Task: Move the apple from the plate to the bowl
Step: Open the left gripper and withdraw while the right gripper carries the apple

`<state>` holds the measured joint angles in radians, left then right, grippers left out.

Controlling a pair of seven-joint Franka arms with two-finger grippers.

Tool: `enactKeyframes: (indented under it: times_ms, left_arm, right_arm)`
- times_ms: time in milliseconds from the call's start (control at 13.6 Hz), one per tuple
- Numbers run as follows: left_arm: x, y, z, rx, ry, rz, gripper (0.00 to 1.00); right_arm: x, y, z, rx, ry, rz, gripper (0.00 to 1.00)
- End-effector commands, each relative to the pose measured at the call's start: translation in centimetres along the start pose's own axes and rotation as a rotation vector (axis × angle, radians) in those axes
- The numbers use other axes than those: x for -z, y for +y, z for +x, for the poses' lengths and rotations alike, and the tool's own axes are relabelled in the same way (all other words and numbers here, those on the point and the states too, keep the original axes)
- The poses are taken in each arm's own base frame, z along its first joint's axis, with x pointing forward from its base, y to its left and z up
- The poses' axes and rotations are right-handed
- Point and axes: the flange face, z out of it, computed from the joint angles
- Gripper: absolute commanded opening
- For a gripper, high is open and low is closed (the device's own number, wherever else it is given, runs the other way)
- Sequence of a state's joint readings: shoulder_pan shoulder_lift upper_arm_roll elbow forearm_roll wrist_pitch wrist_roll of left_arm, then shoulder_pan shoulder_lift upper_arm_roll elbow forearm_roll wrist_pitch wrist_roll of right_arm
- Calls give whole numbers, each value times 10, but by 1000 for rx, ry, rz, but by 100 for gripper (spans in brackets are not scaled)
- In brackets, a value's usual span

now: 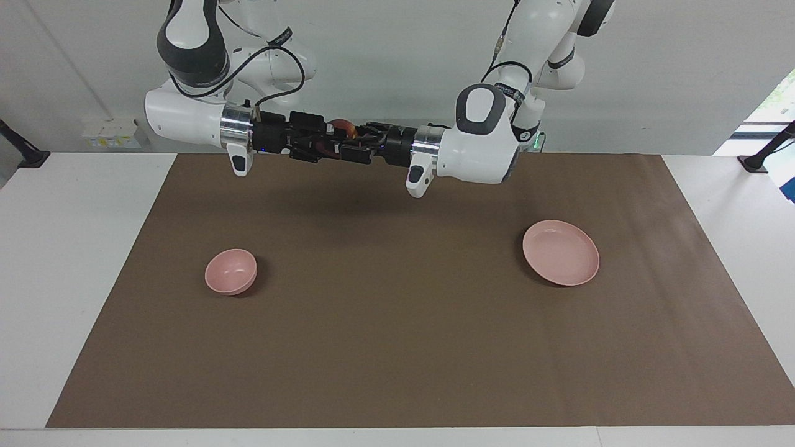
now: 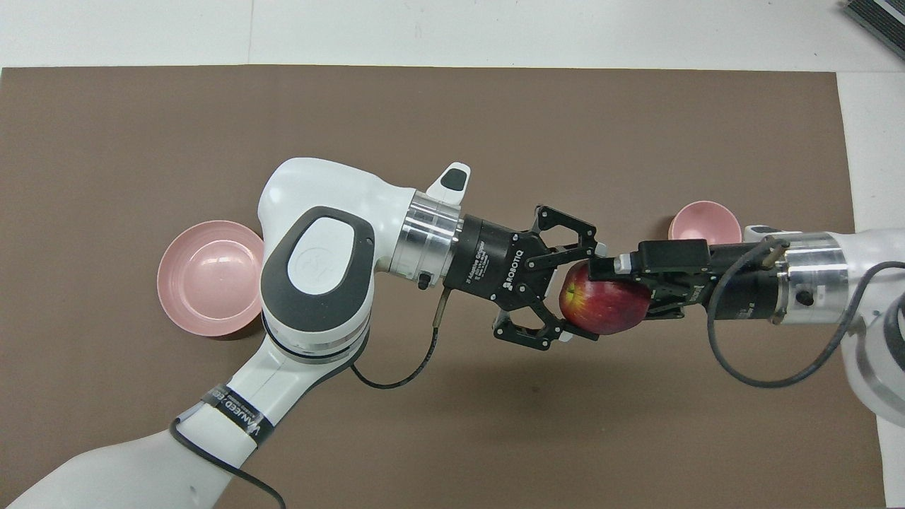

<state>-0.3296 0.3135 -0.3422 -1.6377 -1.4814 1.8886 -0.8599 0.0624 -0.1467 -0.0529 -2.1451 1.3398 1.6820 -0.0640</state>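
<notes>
The dark red apple [image 1: 343, 128] [image 2: 604, 300] is held in the air between the two grippers, over the middle of the brown mat. My right gripper [image 1: 332, 144] [image 2: 619, 290] is closing on the apple. My left gripper [image 1: 359, 140] [image 2: 583, 291] faces it with its fingers spread around the apple's other end, a small gap showing. The pale pink plate [image 1: 561, 252] [image 2: 205, 277] lies bare toward the left arm's end of the table. The small pink bowl [image 1: 230, 270] [image 2: 703, 223] stands toward the right arm's end, with nothing in it.
A brown mat [image 1: 397, 347] covers most of the white table. Both arms stretch level over the middle of the mat.
</notes>
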Motion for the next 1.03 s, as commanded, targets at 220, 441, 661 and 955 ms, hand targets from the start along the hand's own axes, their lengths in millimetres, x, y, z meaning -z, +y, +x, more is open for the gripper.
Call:
enactKeyframes:
  times_ms: [220, 441, 661, 955]
  left_arm:
    - [21, -4, 3, 23, 84, 13, 100]
    - [49, -2, 14, 36, 129, 15, 100]
    - [79, -4, 30, 28, 224, 63, 100]
    - [119, -6, 43, 18, 331, 117, 100]
  right_arm:
    - [2, 1, 0, -16, -2, -57, 0]
    - [4, 5, 3, -3, -3, -103, 0]
    - [12, 12, 16, 67, -3, -273, 0]
    - [35, 22, 39, 144, 20, -551, 0]
